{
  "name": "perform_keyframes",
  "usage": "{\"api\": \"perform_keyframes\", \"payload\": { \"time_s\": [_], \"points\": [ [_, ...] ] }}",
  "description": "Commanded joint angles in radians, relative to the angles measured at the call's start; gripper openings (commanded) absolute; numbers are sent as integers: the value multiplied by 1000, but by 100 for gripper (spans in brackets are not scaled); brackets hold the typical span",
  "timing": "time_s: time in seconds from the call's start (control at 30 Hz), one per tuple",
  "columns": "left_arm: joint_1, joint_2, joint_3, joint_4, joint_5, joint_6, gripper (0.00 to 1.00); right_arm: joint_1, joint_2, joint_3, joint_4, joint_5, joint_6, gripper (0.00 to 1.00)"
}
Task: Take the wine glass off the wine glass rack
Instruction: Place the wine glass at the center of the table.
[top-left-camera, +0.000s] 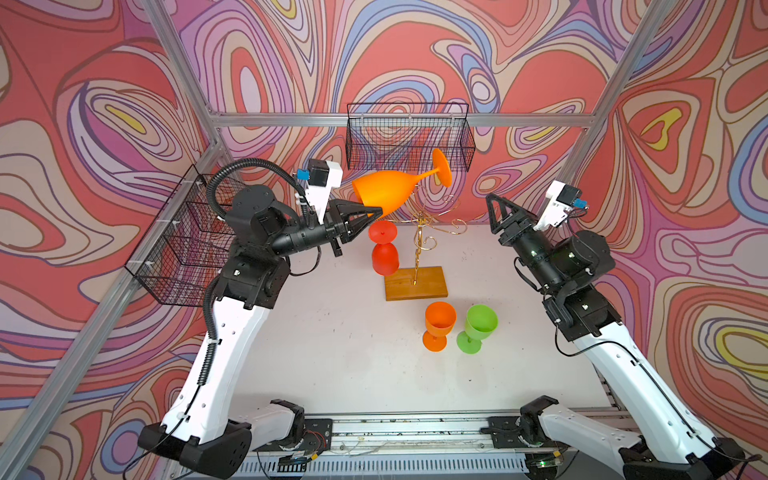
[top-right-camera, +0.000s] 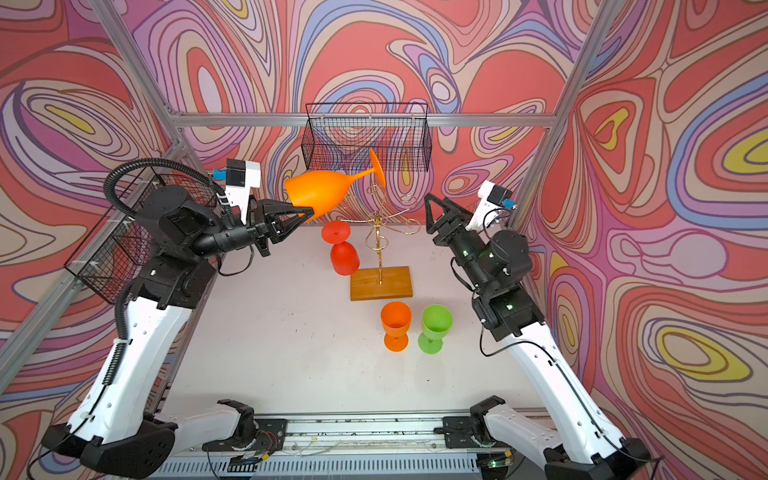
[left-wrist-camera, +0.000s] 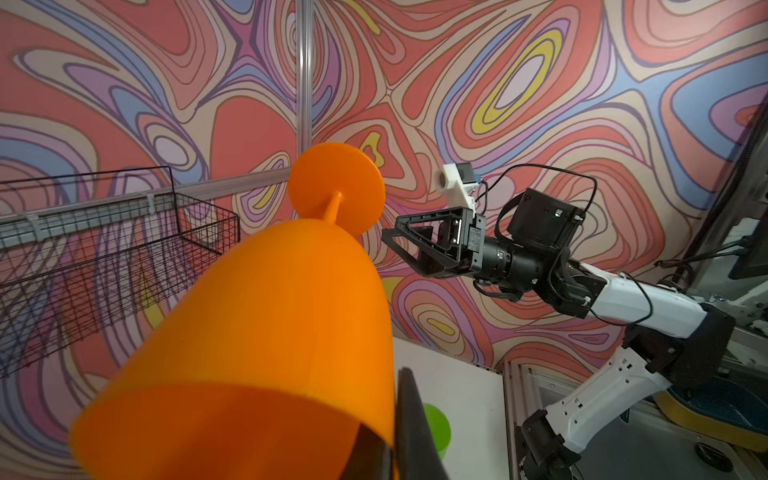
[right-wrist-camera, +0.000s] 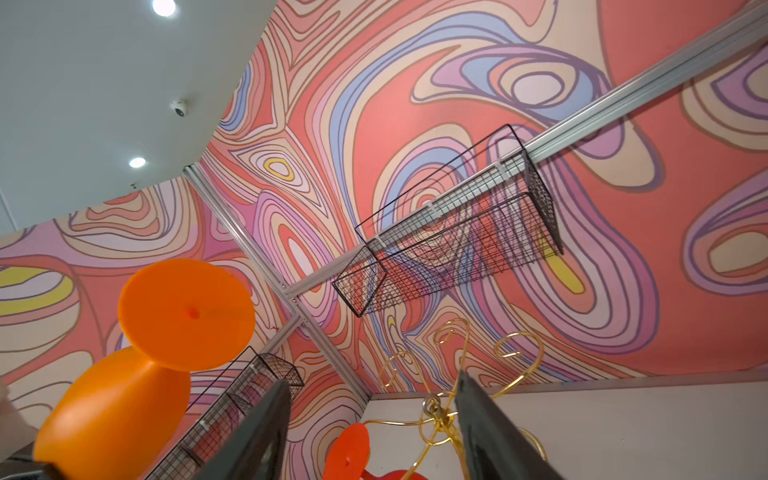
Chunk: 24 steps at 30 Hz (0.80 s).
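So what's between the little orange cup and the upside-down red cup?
The rack's wooden base lies between the orange cup and the red cup; both top views show it.

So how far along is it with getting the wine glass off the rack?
Done: the big orange wine glass is clear of the gold rack, lying sideways in the air. In hand: the left tool pinches its rim; the right tool is open and empty. Left: setting it down. A red glass is upside down by the rack's stem.
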<state>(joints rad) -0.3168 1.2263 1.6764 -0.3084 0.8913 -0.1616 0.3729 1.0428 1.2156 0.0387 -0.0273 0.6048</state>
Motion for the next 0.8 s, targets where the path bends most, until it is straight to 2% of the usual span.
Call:
{"api": "perform_keyframes", "payload": {
  "time_s": [0.0, 0.23, 0.37, 0.53, 0.77],
  "points": [
    [-26, -18, 37, -349, -170, 169, 0, 2, -5, -21, -87, 87, -64, 67],
    [-85, -58, 134, -652, -301, 230, 0, 3, -8, -34, -174, 218, -122, 66],
    [-116, -64, 192, -798, -315, 250, 0, 3, -12, -43, -180, 236, -127, 66],
    [-126, -60, 233, -920, -263, 273, 0, 3, 0, -43, -192, 254, -132, 66],
    [-253, -22, 163, -990, -369, 274, 0, 3, 19, -30, -201, 264, -142, 65]
  ]
}}
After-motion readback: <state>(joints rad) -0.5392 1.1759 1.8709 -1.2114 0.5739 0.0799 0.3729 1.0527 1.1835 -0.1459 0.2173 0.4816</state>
